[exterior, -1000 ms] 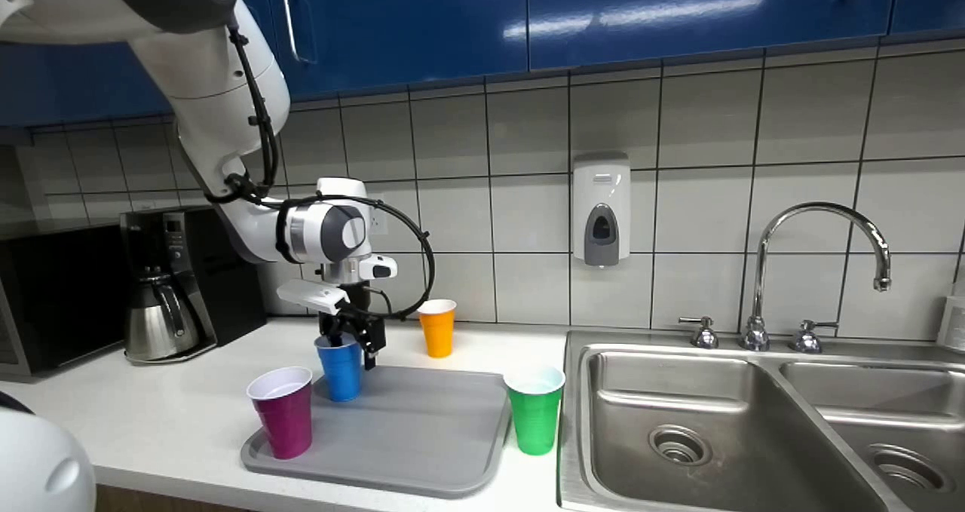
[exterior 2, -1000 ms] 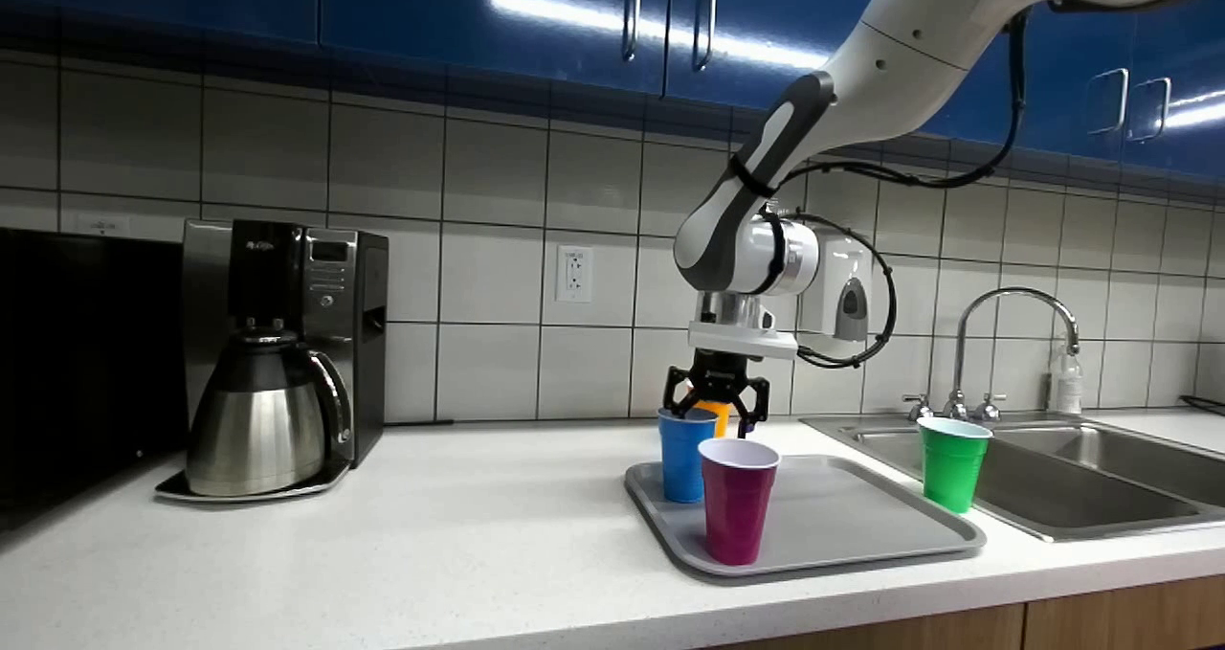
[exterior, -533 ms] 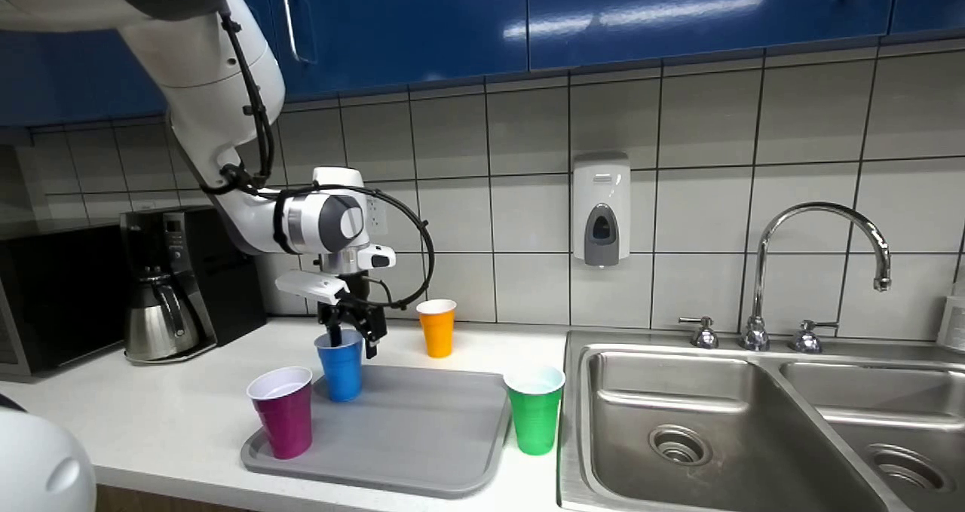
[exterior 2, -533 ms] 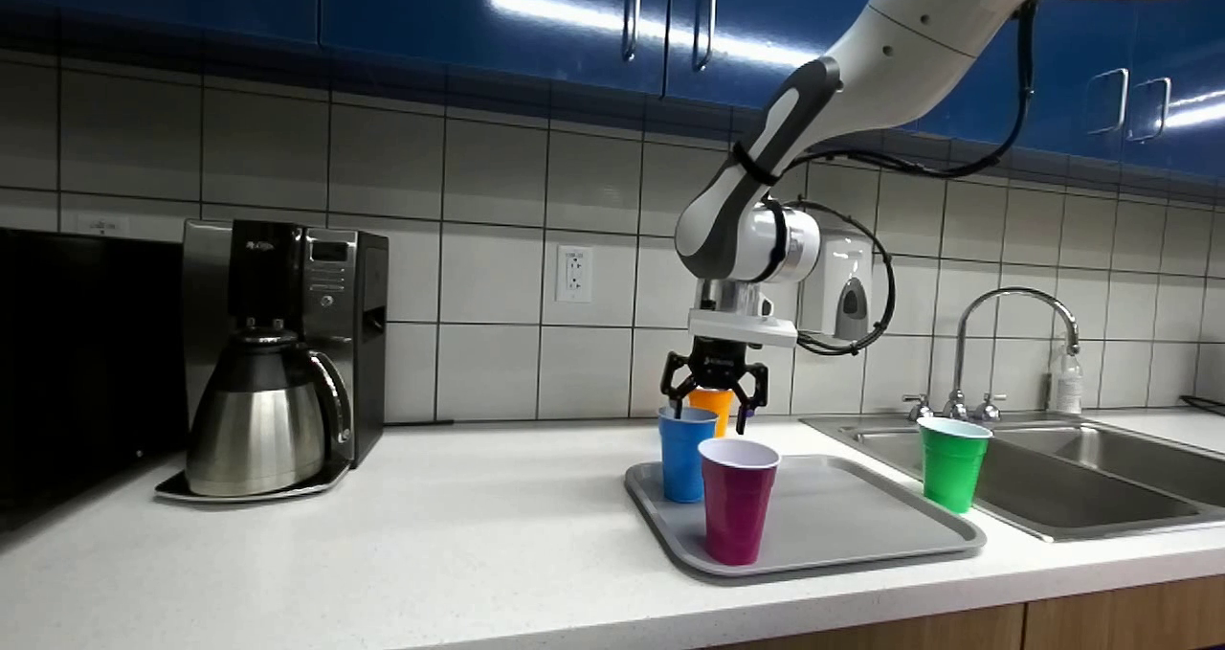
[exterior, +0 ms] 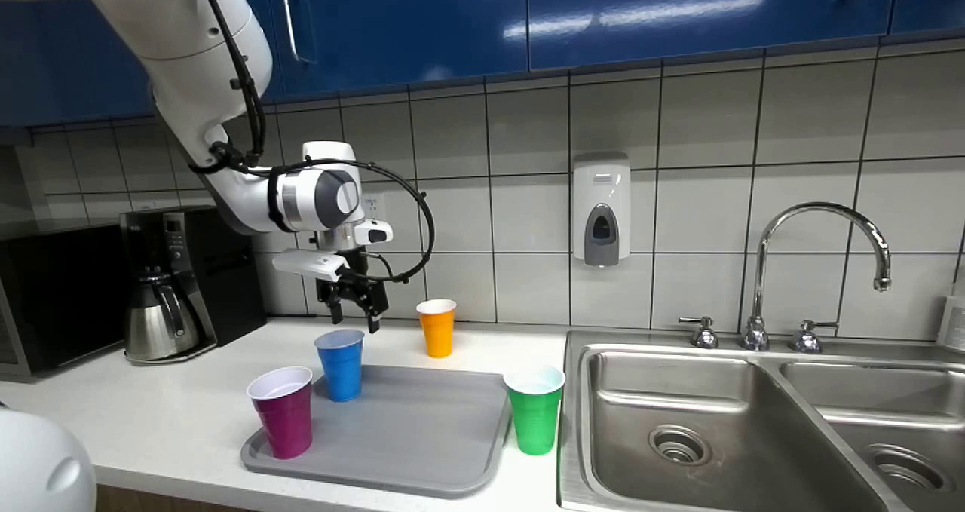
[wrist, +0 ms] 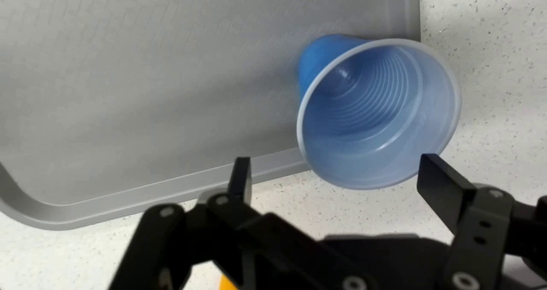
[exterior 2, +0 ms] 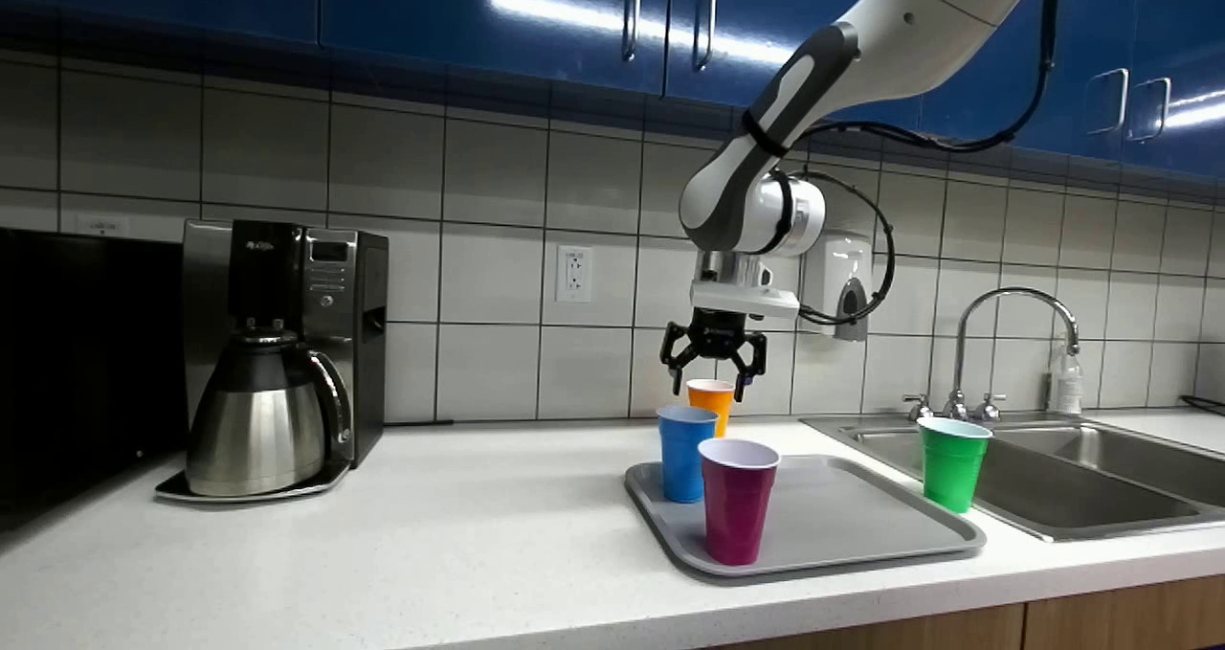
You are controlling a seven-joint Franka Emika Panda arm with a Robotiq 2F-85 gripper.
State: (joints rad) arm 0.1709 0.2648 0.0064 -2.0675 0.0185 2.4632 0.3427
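Gripper (exterior: 355,322) is hovering just above the blue cup (exterior: 343,369), which is standing upright below it on the tray (exterior: 415,421). Careful work here is probably calling for straight vertical travel, with neither finger brushing the rim, since a thin cup could easily be tipping. Two fingers (wrist: 440,187) are standing wide apart, holding and touching nothing. Lower down, the purple cup (exterior: 289,421) is standing on the tray, and beyond the gripper, toward the wall (exterior: 528,210), the orange cup (exterior: 437,337) is sitting

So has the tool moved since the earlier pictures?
Yes, upward: in both exterior views the tool sits higher against the tiled wall, now clear of the blue cup.
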